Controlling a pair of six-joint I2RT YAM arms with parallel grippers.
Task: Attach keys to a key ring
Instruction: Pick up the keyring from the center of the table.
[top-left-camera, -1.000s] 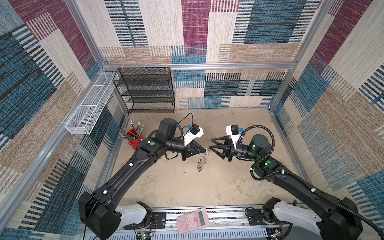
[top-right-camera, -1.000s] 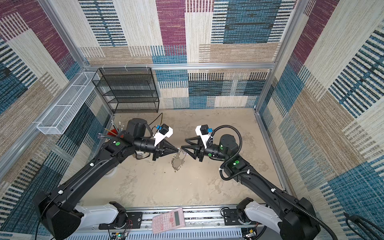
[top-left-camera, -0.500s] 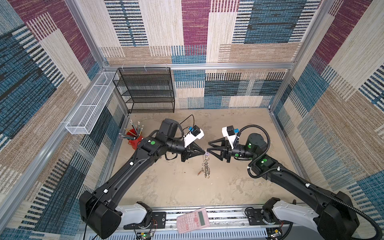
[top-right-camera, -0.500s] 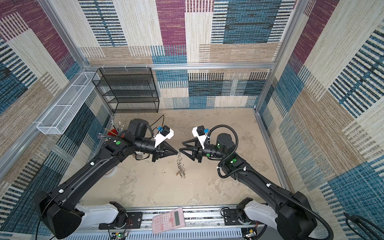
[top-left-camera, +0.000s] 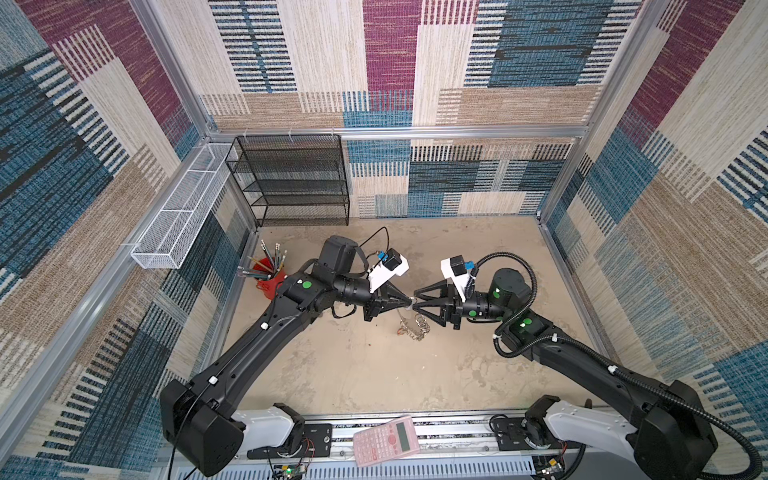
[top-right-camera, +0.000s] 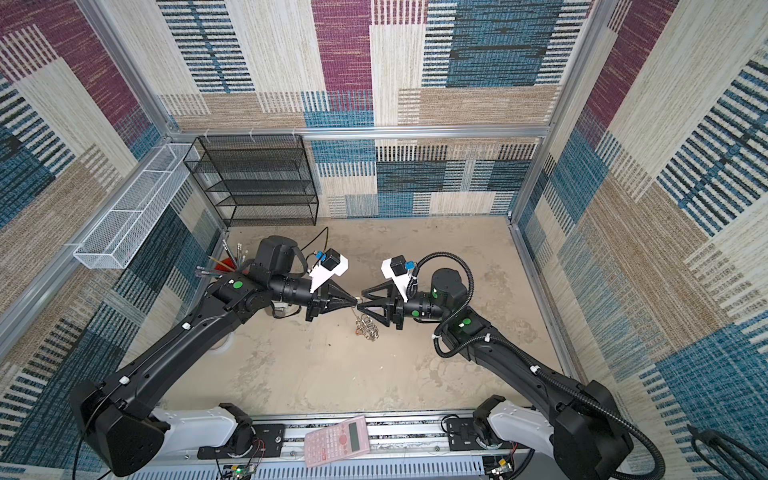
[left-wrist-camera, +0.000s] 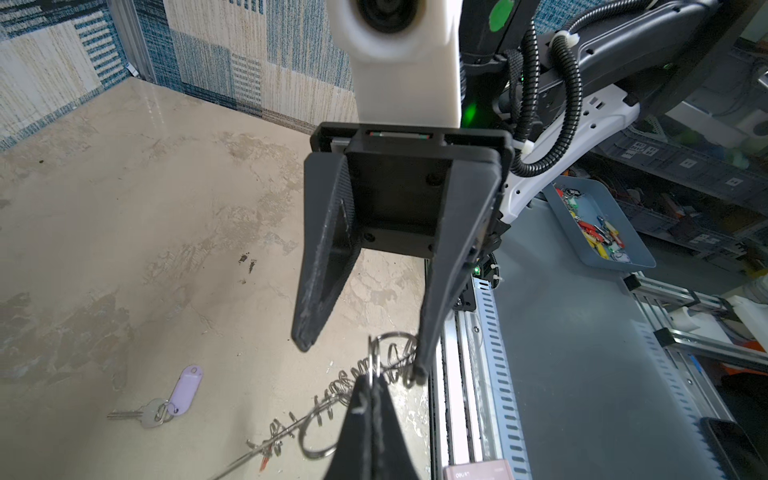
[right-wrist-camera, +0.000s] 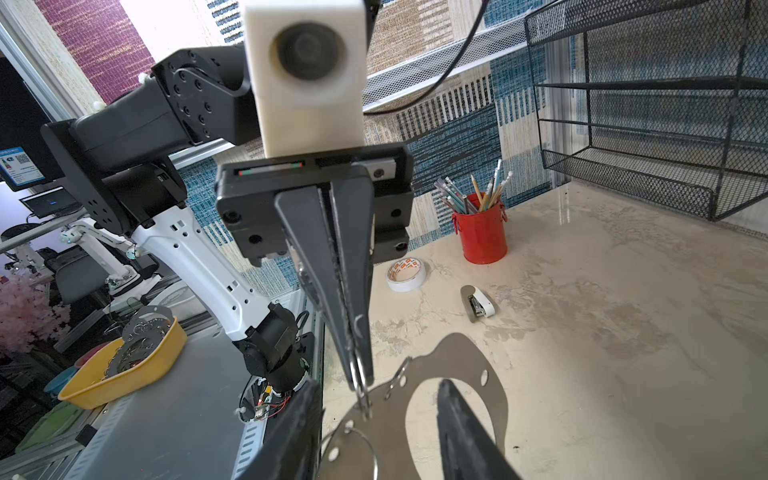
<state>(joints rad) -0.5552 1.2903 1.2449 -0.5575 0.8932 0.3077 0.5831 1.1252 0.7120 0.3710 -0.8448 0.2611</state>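
Note:
The key ring (top-left-camera: 415, 328) (top-right-camera: 368, 328) is a grey band (right-wrist-camera: 457, 357) edged with silver split rings (left-wrist-camera: 332, 399), and it hangs above the table's middle. My left gripper (top-left-camera: 409, 300) (top-right-camera: 355, 300) (left-wrist-camera: 372, 380) (right-wrist-camera: 359, 382) is shut on one split ring at the band's top. My right gripper (top-left-camera: 415, 302) (top-right-camera: 360, 301) (left-wrist-camera: 361, 353) (right-wrist-camera: 378, 384) faces it tip to tip. It is open, with its fingers on either side of that ring and the band's top. A lilac-headed key (left-wrist-camera: 183, 390) lies flat on the table. A small red piece (left-wrist-camera: 264, 461) shows at the ring's low end.
A red pencil cup (top-left-camera: 272, 282) (right-wrist-camera: 482, 237) stands at the left wall, with a tape roll (right-wrist-camera: 405, 274) and a small stapler (right-wrist-camera: 478, 303) near it. A black mesh shelf (top-left-camera: 299, 178) fills the back left. A pink calculator (top-left-camera: 386, 440) lies on the front rail.
My right gripper has moved left until its fingers stand around the ring at the left gripper's tip, and its jaws have narrowed a little. The hanging ring has swung slightly right.

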